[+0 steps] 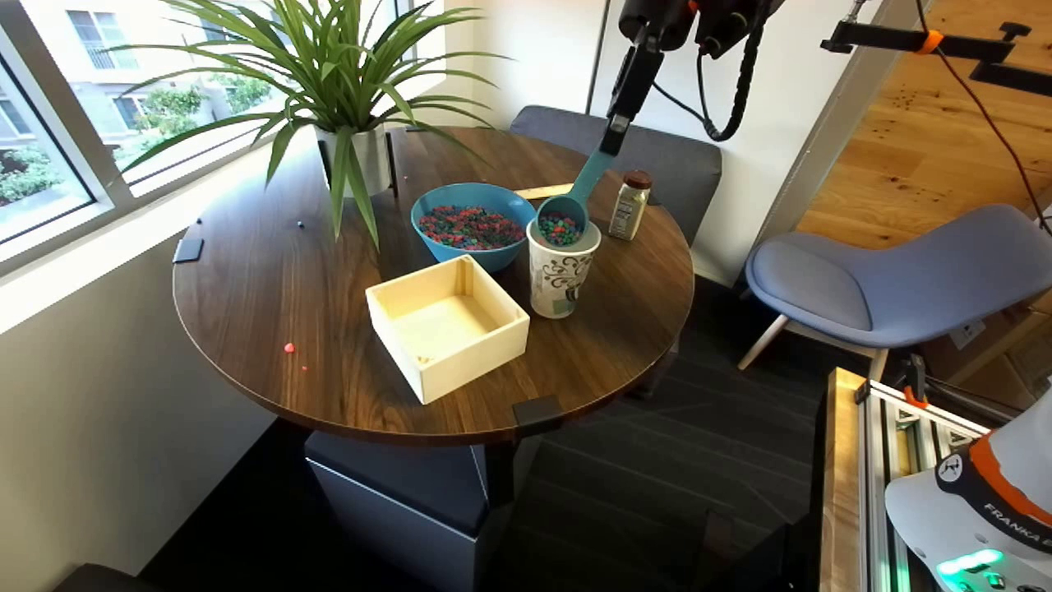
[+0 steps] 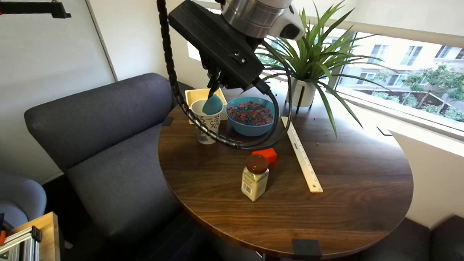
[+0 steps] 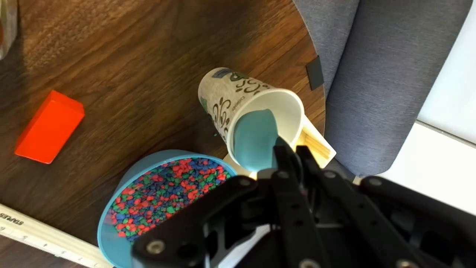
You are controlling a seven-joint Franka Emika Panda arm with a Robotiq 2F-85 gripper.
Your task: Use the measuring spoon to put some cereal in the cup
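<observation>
Brown-capped jar [image 2: 255, 185] near red block [image 3: 50, 128]; ruler [image 2: 303, 157], potted plant [image 1: 349, 99], wooden box [image 1: 477, 363] on table [image 1: 255, 288].

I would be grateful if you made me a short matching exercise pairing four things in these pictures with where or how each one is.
Things
1. main heap of cereal
2. wooden ruler
3. teal measuring spoon
4. patterned paper cup

Places and states
A. held by its handle in the gripper
B. inside the blue bowl
C. upright, with a scoop tilted at its mouth
D. lying flat on the table

Right pairs: 1-B, 2-D, 3-A, 4-C
</observation>
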